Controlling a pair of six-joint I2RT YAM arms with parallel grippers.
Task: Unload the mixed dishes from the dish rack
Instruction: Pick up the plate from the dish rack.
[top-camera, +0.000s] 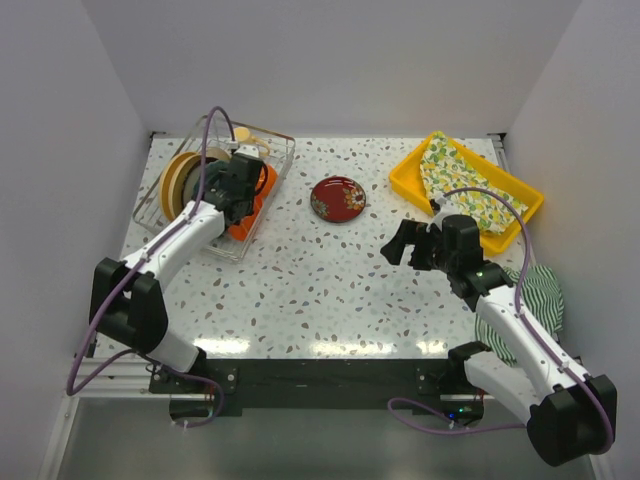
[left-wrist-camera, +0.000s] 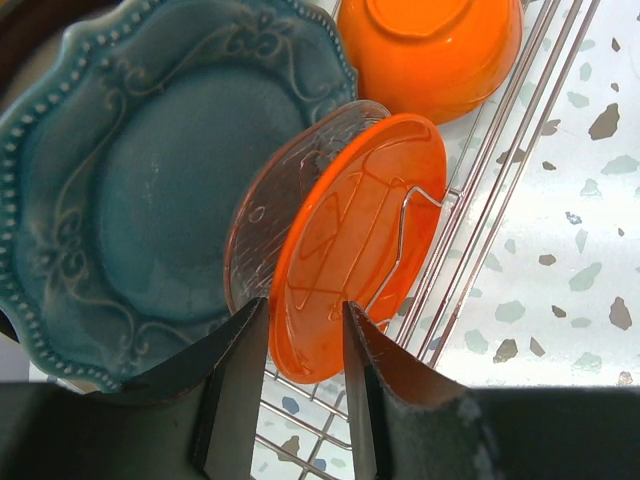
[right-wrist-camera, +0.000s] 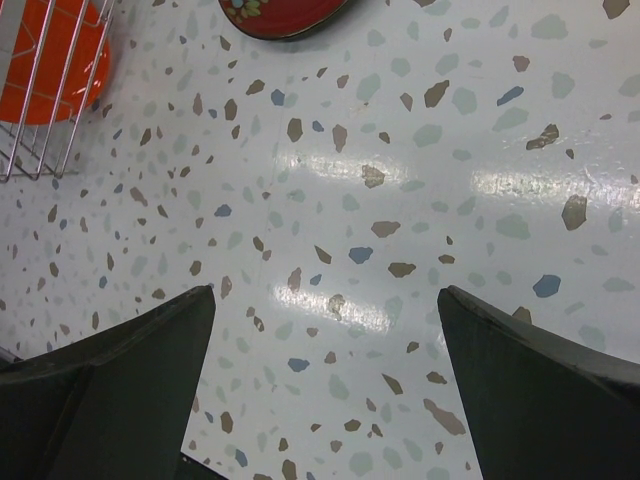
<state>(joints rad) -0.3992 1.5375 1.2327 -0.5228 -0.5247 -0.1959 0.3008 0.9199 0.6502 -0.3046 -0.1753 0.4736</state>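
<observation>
Inside silvery wire dish rack (left-wrist-camera: 495, 170): your left hand (left-wrist-camera: 305, 312), narrow, straddles orange glassy plate (left-wrist-camera: 370, 230); hold unsure; lift next.

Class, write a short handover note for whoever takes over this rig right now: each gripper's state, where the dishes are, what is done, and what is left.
Left gripper: jaws astride the lower rim of the orange plate, which stands in the dish rack; a firm grip is not confirmed.
Right gripper: wide open, empty, over the table.
In the rack: teal plate, orange bowl, tan plates.
Done: one red dish lies on the table outside the rack.
Left: lift out the orange plate, then the rest.
</observation>
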